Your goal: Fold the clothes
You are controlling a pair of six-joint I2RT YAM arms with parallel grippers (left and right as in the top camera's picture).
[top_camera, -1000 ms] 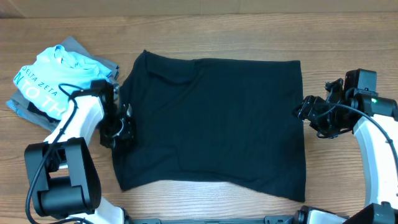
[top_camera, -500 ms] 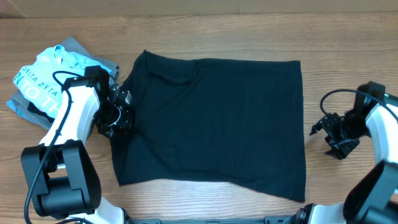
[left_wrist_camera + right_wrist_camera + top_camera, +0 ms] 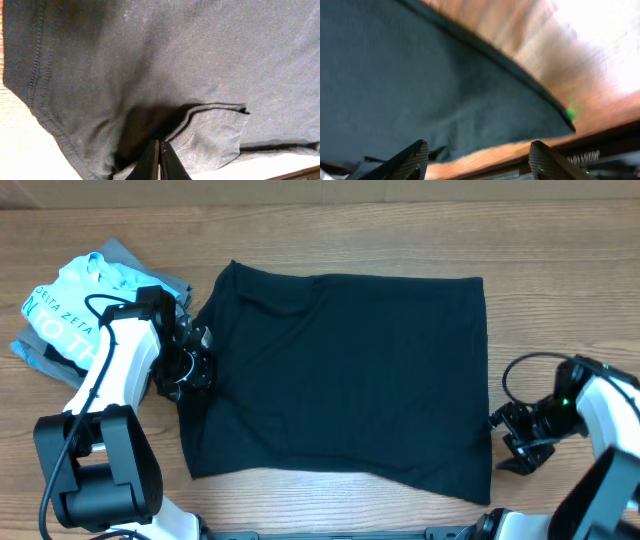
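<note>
The black T-shirt (image 3: 345, 375) lies spread flat across the middle of the wooden table. My left gripper (image 3: 192, 375) sits at its left edge with its fingers shut on a fold of the shirt's fabric (image 3: 165, 125), near a hemmed edge. My right gripper (image 3: 512, 448) is open and empty at the shirt's lower right corner, just off the cloth. In the right wrist view the open fingers (image 3: 477, 155) frame the shirt's edge (image 3: 420, 100) over bare wood.
A light-blue tee with white lettering (image 3: 75, 310) lies on grey folded garments (image 3: 120, 255) at the left, close behind my left arm. The table's front edge runs just below the shirt's hem.
My right arm has swept from the shirt's right edge down toward its lower right corner. My left gripper shifted slightly up at the left edge, then stayed still.
</note>
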